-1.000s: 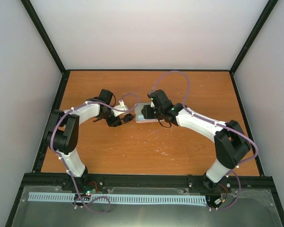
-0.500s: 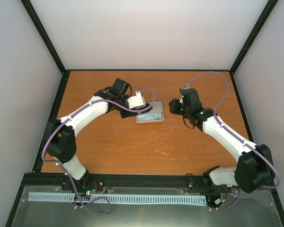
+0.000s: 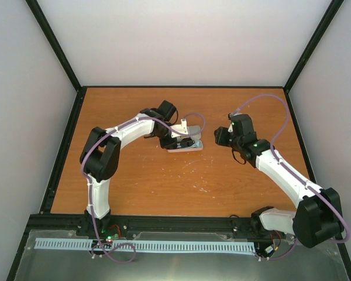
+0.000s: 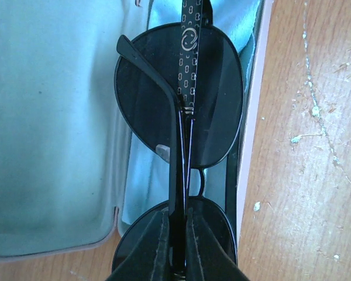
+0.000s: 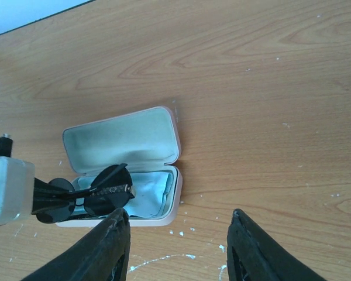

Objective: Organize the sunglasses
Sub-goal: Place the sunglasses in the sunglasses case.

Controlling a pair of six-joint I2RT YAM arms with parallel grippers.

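Pink-shelled and lying open, the case (image 5: 174,134) had the folded sunglasses (image 4: 181,111) poised over its lower half, the left gripper (image 4: 176,219) pinched tight on their frame. Within the past second the left arm carried them there while the right gripper (image 5: 178,225), jaws spread and empty, withdrew to the case's right. Lowering them in appeared to be the step left.

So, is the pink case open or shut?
Open. The case has its lid swung back, the pale lining shows, and the cloth lies in its base.
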